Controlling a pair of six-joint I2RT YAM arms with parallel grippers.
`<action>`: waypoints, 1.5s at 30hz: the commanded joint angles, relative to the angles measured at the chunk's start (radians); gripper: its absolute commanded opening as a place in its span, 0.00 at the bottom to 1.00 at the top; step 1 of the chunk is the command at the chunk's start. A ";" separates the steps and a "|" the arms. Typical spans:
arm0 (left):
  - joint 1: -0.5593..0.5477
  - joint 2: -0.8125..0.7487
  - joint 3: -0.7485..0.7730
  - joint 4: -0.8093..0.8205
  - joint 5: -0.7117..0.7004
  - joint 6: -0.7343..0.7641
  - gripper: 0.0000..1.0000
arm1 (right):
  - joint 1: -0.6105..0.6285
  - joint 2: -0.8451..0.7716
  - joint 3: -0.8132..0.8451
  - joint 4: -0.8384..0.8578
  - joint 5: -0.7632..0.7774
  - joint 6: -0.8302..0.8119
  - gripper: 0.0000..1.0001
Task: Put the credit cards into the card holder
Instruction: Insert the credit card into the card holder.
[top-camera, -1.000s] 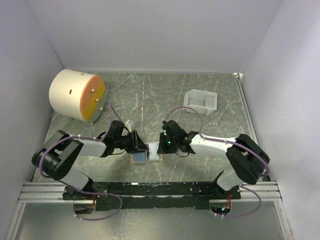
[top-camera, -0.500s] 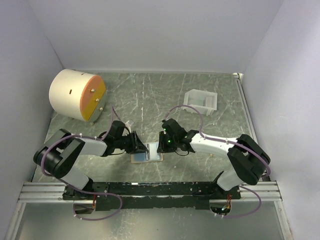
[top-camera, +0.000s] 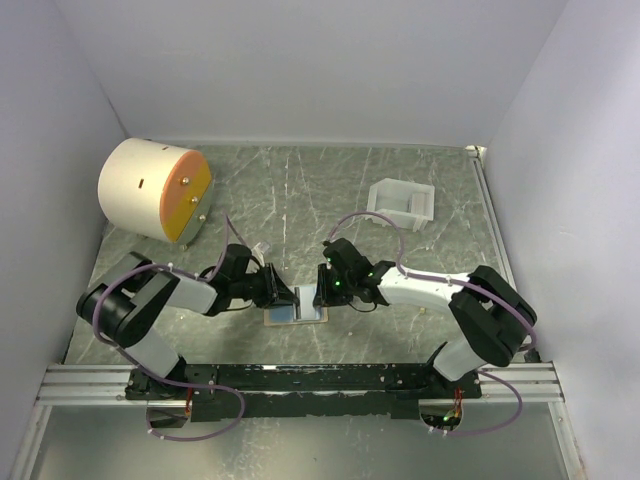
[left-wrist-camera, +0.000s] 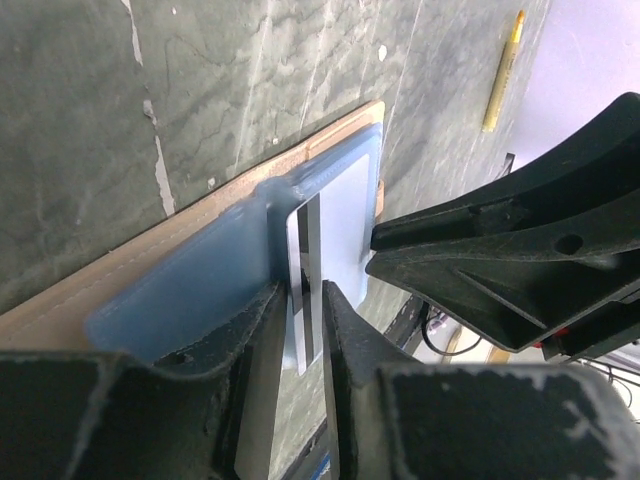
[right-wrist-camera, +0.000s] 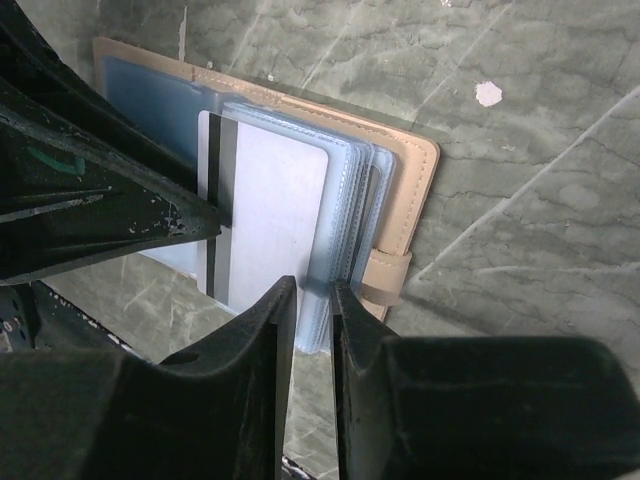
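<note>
The tan card holder (top-camera: 297, 313) lies open on the table between my two grippers, its pale blue pockets (right-wrist-camera: 345, 190) facing up. A grey-white credit card (right-wrist-camera: 265, 200) with a dark stripe sits partly inside one pocket. My left gripper (left-wrist-camera: 303, 290) is part open around the card's (left-wrist-camera: 305, 225) outer edge at the holder's left side. My right gripper (right-wrist-camera: 314, 290) is part open at the edge of the blue pocket sleeves, next to the tan snap tab (right-wrist-camera: 385, 275). From above, the left gripper (top-camera: 283, 293) and right gripper (top-camera: 322, 290) nearly meet over the holder.
A big cream cylinder with an orange face (top-camera: 155, 188) lies at the back left. At the back right stands a white box-like tray (top-camera: 402, 203). White walls close off three sides. The metal mounting rail (top-camera: 300, 378) runs along the near edge.
My left arm has edged to the right toward the holder and its jaws have narrowed on the card. The right gripper has hardly moved.
</note>
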 joint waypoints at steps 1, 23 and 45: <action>-0.012 -0.042 -0.019 0.050 0.018 -0.008 0.34 | 0.000 -0.027 0.000 0.009 0.012 -0.005 0.22; -0.011 -0.245 0.067 -0.315 -0.105 0.172 0.52 | -0.047 -0.061 0.227 -0.212 0.223 -0.070 0.37; -0.012 -0.095 0.155 -0.399 -0.119 0.253 0.07 | -0.168 0.065 0.239 -0.206 0.250 -0.045 0.30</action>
